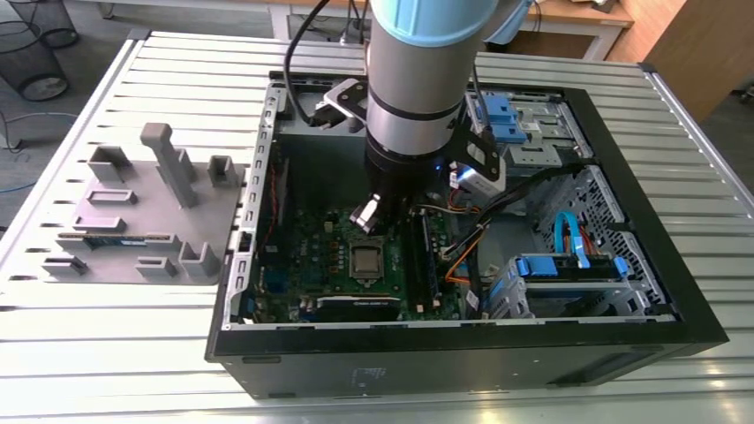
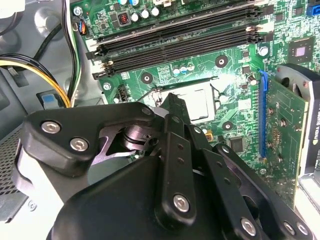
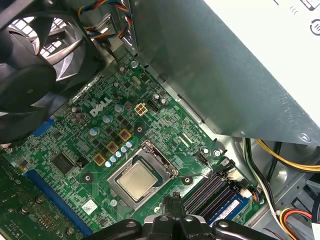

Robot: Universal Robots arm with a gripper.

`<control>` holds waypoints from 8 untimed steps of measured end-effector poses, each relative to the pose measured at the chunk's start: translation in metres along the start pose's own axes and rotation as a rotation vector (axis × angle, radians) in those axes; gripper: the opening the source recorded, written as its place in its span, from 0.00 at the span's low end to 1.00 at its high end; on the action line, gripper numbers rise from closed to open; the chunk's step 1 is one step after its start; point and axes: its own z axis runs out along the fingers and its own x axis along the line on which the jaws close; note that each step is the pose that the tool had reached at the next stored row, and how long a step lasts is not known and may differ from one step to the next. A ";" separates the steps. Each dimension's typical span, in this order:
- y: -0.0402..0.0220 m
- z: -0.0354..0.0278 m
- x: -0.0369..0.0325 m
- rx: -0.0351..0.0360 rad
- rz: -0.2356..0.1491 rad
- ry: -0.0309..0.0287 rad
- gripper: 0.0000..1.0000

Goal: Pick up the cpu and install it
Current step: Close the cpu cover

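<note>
The cpu [image 3: 136, 180], a small square chip with a shiny silver-grey top, lies flat inside the dark metal-framed socket [image 3: 161, 159] of the green board [image 3: 165, 127]. The exterior view shows the cpu [image 1: 366, 258] in the middle of the board, inside the open computer case [image 1: 659, 265]. My gripper [image 1: 367, 216] hangs just above the socket, towards the case's far side. In both wrist views its black fingertips [image 3: 169, 206] look pressed together with nothing between them. The gripper [image 2: 172, 102] covers one edge of the cpu [image 2: 200, 102] in the second wrist view.
A grey moulded tray [image 1: 141, 221] lies at the exterior view's left, with a green memory stick [image 1: 112, 240] on it. Black memory slots [image 2: 175, 37], a graphics card [image 2: 287, 135], a fan [image 3: 30, 65], loose cables [image 2: 55, 75] and the metal power supply box [image 3: 235, 65] crowd the socket.
</note>
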 end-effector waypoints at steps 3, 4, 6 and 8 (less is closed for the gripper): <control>0.0000 0.0000 0.0000 0.0040 0.000 0.0042 0.11; 0.0000 0.0000 0.0000 0.0040 0.000 0.0042 0.11; 0.0000 -0.0004 0.0000 0.0040 0.000 0.0042 0.11; 0.0000 -0.0010 -0.0001 0.0040 0.000 0.0042 0.11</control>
